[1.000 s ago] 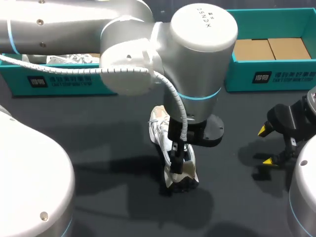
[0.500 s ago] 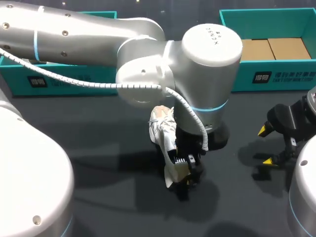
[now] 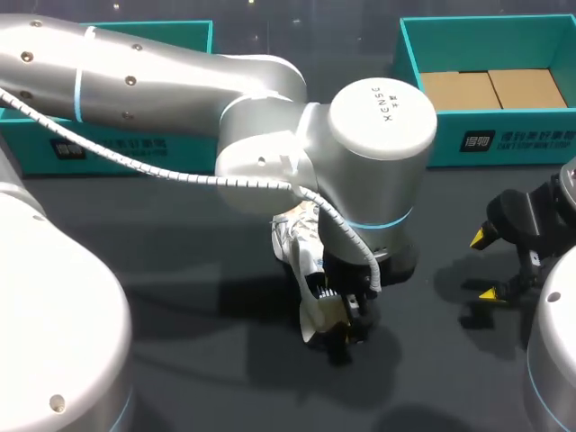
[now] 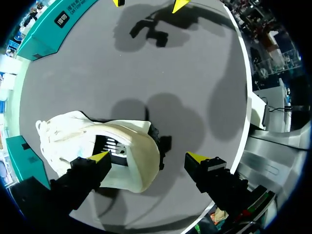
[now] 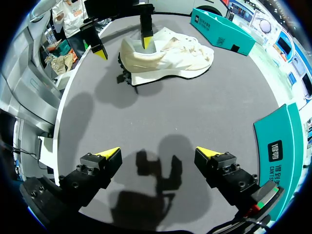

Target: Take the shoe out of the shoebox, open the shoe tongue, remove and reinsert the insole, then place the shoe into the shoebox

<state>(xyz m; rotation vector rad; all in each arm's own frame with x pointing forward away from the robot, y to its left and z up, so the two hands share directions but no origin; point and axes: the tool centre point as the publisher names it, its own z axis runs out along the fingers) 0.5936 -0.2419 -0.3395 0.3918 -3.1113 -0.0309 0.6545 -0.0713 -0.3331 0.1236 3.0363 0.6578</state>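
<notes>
Cream shoe (image 5: pixel 165 56) on dark table (image 3: pixel 180 270), mid-scene, outside teal box (image 3: pixel 468 139) at far right. Left gripper (image 4: pixel 148 157) spread wide, one finger at shoe opening, other beyond heel. Right gripper (image 5: pixel 158 152) spread, empty, right side.

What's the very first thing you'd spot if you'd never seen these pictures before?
The huge silver left arm bending over the middle of the table grabs the eye first. Right under it sits a white shoe. The left gripper has one yellow tip poked into the shoe's opening and the other outside the heel. Off to the right, the right gripper hangs open above the table.
</notes>
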